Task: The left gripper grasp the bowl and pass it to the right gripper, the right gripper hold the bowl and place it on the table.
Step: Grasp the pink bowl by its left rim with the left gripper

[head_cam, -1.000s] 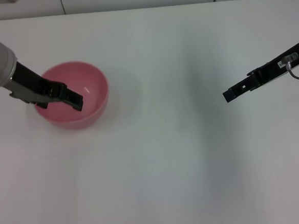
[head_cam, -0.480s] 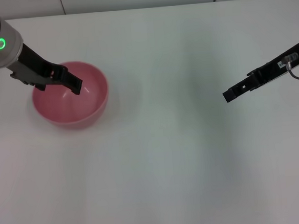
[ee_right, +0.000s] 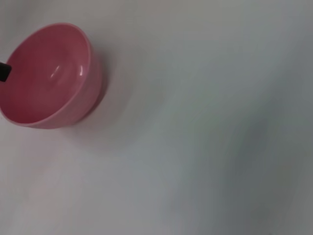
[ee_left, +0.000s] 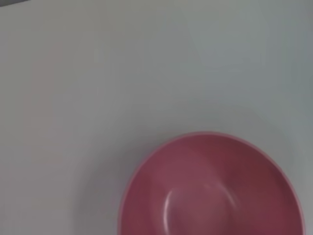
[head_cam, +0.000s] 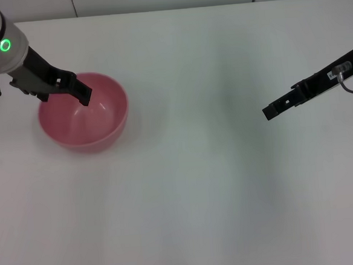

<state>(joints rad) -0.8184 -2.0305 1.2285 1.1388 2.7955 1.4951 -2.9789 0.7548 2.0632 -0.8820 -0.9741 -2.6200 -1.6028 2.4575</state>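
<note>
Bowl of glossy pink sits upright on the white table, toward the robot's left side, its hollow empty. The left gripper hangs over the bowl's far-left rim, its black tip pointing down into the opening; whether it touches the rim cannot be told, its fingers are wide open, and it has no visible hold on the bowl. The right gripper hovers well apart from the bowl, on its right, above bare table, holding nothing; its finger spread cannot be told.
</note>
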